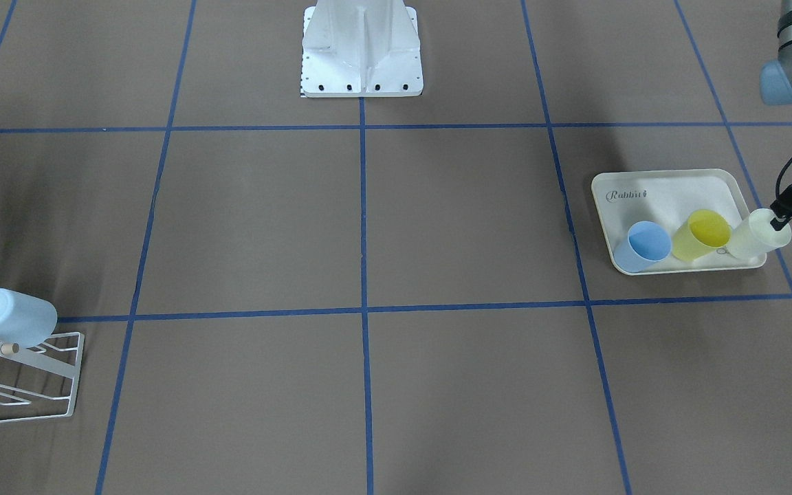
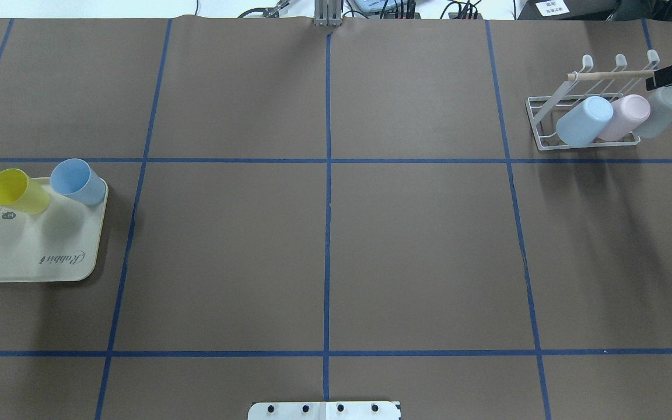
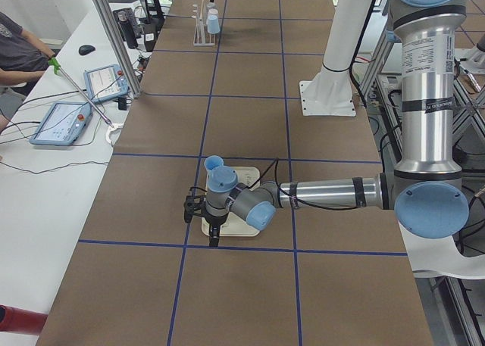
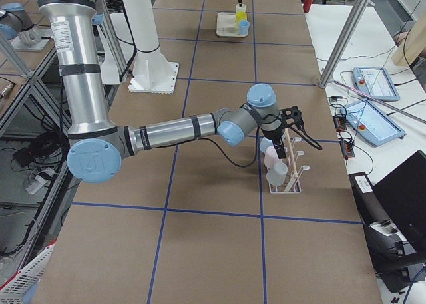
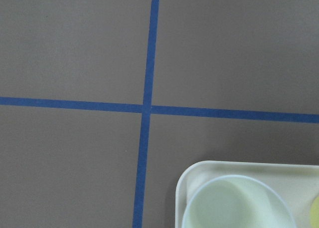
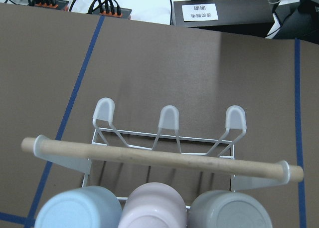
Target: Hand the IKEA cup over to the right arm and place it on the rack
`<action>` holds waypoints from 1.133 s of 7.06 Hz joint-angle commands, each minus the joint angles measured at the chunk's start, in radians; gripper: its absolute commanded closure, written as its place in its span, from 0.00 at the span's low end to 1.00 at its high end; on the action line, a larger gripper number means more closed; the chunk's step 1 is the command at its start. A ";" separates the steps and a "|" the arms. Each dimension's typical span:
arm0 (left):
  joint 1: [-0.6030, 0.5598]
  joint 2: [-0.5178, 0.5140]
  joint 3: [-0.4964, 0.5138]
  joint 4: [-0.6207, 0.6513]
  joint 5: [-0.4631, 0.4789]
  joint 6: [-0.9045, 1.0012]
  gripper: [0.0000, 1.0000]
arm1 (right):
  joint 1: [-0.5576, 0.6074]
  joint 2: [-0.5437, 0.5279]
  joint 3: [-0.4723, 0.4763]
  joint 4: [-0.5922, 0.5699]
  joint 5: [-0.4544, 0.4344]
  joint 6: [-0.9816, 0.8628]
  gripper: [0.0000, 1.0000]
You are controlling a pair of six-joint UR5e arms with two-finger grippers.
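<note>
Left gripper (image 1: 779,218) at rim of pale-green cup (image 1: 753,237) on tray (image 1: 671,189) corner, jaws unreadable; far across, right gripper (image 2: 671,74) over rack (image 2: 604,74) holding three cups (image 2: 584,119), jaws likewise unreadable; shallow rim pinch could tip pale-green cup into yellow cup (image 1: 702,234) beside it.

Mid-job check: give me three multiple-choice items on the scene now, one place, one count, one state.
1. Cups on the rack: A one; B two; C three.
2. The left gripper is: A over the rack; B at the pale cup on the tray; C at table centre.
3. The tray's cups stand: A mouths up; B upside down; C stacked.
C: light blue cup, pink cup, grey cup.
B: its tips are at that cup's rim.
A: the blue cup and yellow cup show open insides.
</note>
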 commanded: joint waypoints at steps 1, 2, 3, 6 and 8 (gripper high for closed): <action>0.001 -0.012 0.018 0.000 -0.104 -0.002 0.71 | -0.011 -0.006 0.010 0.000 0.001 0.022 0.02; 0.001 -0.013 0.014 0.000 -0.149 -0.004 0.88 | -0.013 -0.006 0.010 0.000 0.001 0.022 0.02; 0.001 -0.013 0.014 0.000 -0.210 -0.002 1.00 | -0.017 -0.006 0.010 0.000 -0.001 0.025 0.02; -0.148 -0.006 0.003 -0.001 -0.275 0.028 1.00 | -0.025 -0.003 0.010 0.003 -0.005 0.026 0.02; -0.180 -0.009 -0.082 0.059 -0.277 0.019 1.00 | -0.057 0.011 0.024 0.011 -0.007 0.112 0.02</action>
